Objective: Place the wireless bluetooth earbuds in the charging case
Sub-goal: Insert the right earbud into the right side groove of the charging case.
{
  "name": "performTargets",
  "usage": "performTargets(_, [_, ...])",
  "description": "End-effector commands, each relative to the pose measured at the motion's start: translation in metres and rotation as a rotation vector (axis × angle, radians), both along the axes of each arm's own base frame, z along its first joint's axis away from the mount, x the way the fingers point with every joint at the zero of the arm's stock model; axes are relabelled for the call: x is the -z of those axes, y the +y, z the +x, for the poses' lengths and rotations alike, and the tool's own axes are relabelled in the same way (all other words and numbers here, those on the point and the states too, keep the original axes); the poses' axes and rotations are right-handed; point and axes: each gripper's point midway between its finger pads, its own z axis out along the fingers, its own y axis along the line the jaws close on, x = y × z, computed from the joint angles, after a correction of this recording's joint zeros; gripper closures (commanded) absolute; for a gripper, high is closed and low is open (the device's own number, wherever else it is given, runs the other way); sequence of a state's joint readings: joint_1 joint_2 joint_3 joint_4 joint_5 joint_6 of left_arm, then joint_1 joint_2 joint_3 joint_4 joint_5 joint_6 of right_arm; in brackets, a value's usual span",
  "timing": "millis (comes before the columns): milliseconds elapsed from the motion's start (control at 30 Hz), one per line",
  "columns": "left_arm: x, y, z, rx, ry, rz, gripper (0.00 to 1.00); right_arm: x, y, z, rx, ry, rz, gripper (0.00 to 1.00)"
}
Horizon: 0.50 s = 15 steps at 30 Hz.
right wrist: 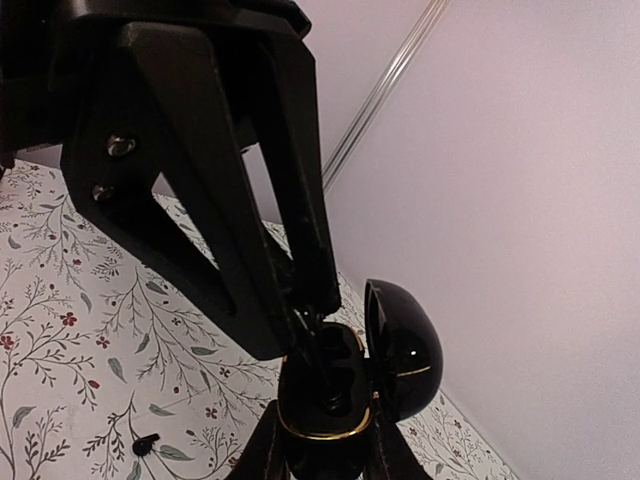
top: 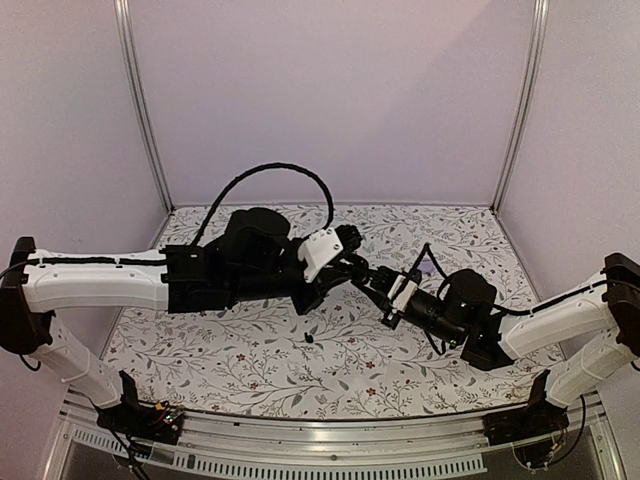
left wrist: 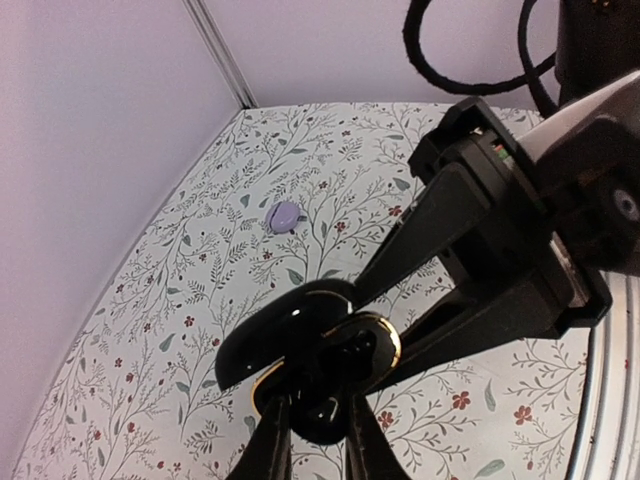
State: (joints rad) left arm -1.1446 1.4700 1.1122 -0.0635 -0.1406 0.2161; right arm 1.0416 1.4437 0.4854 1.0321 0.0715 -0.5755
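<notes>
A cloth point(top: 250, 350) printed with leaves and small red flowers covers the bench point(top: 330, 432). Ahead of the left hand point(left wrist: 312, 405), well apart from it, lies a small lavender piece point(left wrist: 284, 215), maybe a soft cap. Behind stand pale walls point(top: 330, 90) and a metal post point(top: 143, 110).

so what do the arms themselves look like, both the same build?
Same build. Left arm and right arm have white shells on the long links, black joints and wrists. Jaws are black, flat, tapering wedges with visible screw heads. A white cover sits on the left wrist, a thick black cable loops above it. Black base mounts. No readable markings.
</notes>
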Motion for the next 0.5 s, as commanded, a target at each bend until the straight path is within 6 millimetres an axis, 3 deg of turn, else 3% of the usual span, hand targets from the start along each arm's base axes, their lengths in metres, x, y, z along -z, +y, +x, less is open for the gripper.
performTargets(0, [-0.0118,-0.0096,-0.0027,0.008,-0.01,-0.037,0.97,-0.0094,0.0091,-0.0017,-0.008,-0.018,0.013,1.0])
performTargets(467, [-0.0155,-0.0123,-0.0063,0.033,-0.013,-0.044,0.97,-0.0076,0.0121,-0.0001,-0.008,-0.012,0.004,1.0])
